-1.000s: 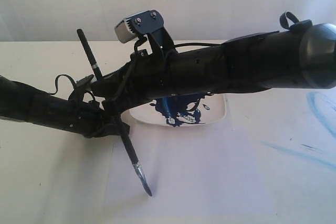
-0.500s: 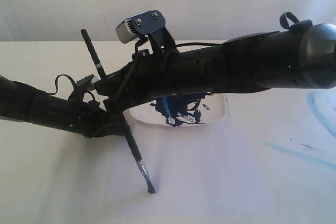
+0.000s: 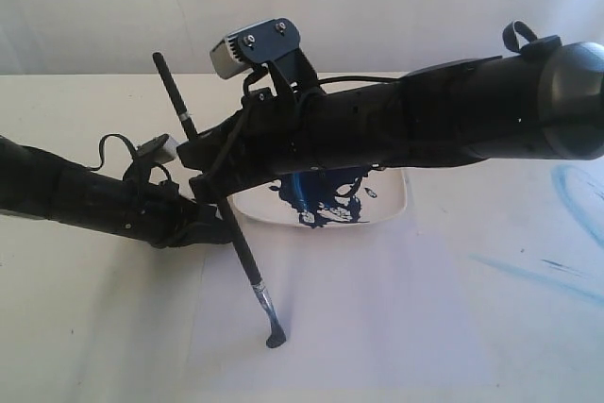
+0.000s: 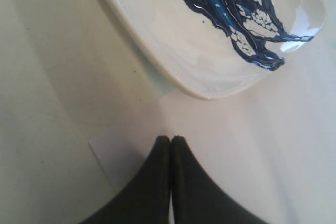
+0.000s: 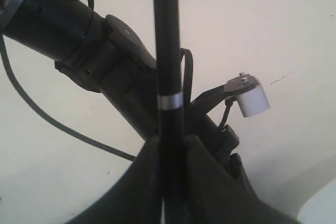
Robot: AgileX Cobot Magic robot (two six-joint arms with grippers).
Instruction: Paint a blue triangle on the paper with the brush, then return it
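Whitish paper (image 3: 396, 309) fills the foreground on the near side of the plate (image 3: 392, 200). Its surface shows no dark stroke and no triangle.

The brush (image 3: 247, 271) leans over the sheet in front of the plate's left corner, its blue-stained tip (image 3: 275, 337) touching the paper or all but touching it.

Higher up the handle, level with the plate's left edge, the right gripper (image 5: 170, 142) is clamped on the black shaft just below the thin silver band.

The left gripper (image 4: 170, 139) lies low just beside the plate's near corner, over the corner of the sheet. Its jaws are pressed together with nothing between them.

Dark blue paint (image 3: 326, 200) is pooled on the plate. Pale blue streaks (image 3: 538, 276) lie to the right of the plate; whether they are on the sheet or on the table cannot be told.

Judged progress: the brush is loaded and placed for a first stroke. All three sides of the triangle, and the return of the brush, are left to do.
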